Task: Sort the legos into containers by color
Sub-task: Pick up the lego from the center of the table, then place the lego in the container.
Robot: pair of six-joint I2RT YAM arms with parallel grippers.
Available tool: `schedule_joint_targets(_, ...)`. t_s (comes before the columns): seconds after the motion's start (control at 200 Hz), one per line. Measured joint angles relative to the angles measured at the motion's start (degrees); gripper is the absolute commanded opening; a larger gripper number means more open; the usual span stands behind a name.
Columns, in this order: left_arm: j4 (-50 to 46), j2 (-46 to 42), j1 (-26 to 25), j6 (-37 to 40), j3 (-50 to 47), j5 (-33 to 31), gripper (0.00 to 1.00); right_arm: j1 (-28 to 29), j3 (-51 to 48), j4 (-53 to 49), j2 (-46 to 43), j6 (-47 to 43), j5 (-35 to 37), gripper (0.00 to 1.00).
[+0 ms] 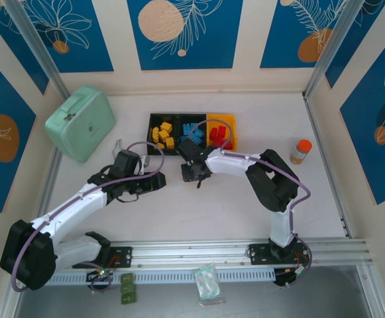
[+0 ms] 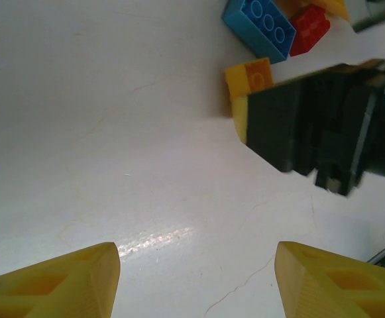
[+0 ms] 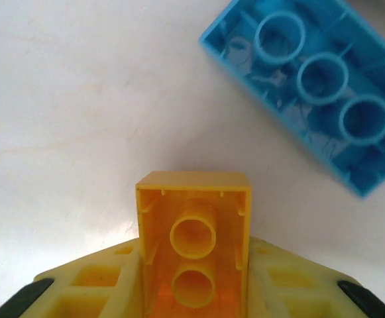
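A white surface [image 1: 232, 205] is seen from above, with a mint case [image 1: 81, 123] at its far left. Two arms are reached in from the near edge toward the middle. A row of three bins [image 1: 179, 116] is set at the far centre: yellow bricks [image 1: 163, 133] are held in the left black bin, blue ones in the middle black bin, red ones in the yellow bin on the right. A bottle [image 1: 301, 151] is stood well apart to the right.

The right tool [image 1: 195, 173] is placed just in front of the bins. In its wrist view the right tool [image 3: 193, 278] is closed on a yellow brick [image 3: 193, 218], gripped on both sides with its hollow underside turned to the camera; whether it is off the surface cannot be told. A blue brick [image 3: 311, 86] is lain near it, hollow side up, apart from the fingers.

The left tool [image 2: 195, 285] is held about half open over bare surface, with nothing between its fingers. Ahead of it the blue brick [image 2: 258, 26] and a red brick [image 2: 309, 30] are seen touching.
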Motion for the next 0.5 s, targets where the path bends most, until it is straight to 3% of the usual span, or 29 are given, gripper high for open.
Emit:
schedule_joint_targets(0.24, -0.37, -1.01, 0.02, -0.50, -0.04, -1.14, 0.63, 1.49, 0.20, -3.28, -7.98, 0.04, -0.26, 0.33)
schedule_joint_targets(0.5, -4.52, -3.26, 2.67, -1.33, 0.79, -1.79, 0.63, -0.35, 10.45, -7.10, -7.15, -1.18, -3.26, 0.33)
